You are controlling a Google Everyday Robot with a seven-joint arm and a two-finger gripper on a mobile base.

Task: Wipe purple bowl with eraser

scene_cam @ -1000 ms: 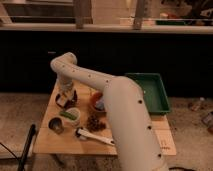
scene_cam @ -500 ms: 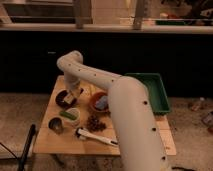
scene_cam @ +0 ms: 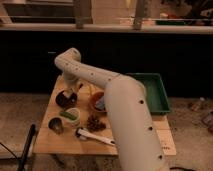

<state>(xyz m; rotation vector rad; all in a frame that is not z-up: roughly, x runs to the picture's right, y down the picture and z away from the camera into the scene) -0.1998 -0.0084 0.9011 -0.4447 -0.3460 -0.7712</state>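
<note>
The purple bowl (scene_cam: 64, 99) is small, round and dark, and sits at the left of the wooden table (scene_cam: 130, 142). My gripper (scene_cam: 73, 88) hangs from the white arm just above the bowl's back right rim. I cannot pick out the eraser; it may be hidden at the gripper's tip.
An orange bowl (scene_cam: 96, 100) with a blue pad in it stands right of the purple bowl. In front are a cream-green cup (scene_cam: 72, 116), a small dark cup (scene_cam: 56, 125), a pine cone (scene_cam: 93, 122) and a white-handled tool (scene_cam: 96, 136). A green tray (scene_cam: 156, 92) lies at the right.
The gripper has moved from over the purple bowl's middle up and to the right, towards its back right rim. More of the bowl now shows.
</note>
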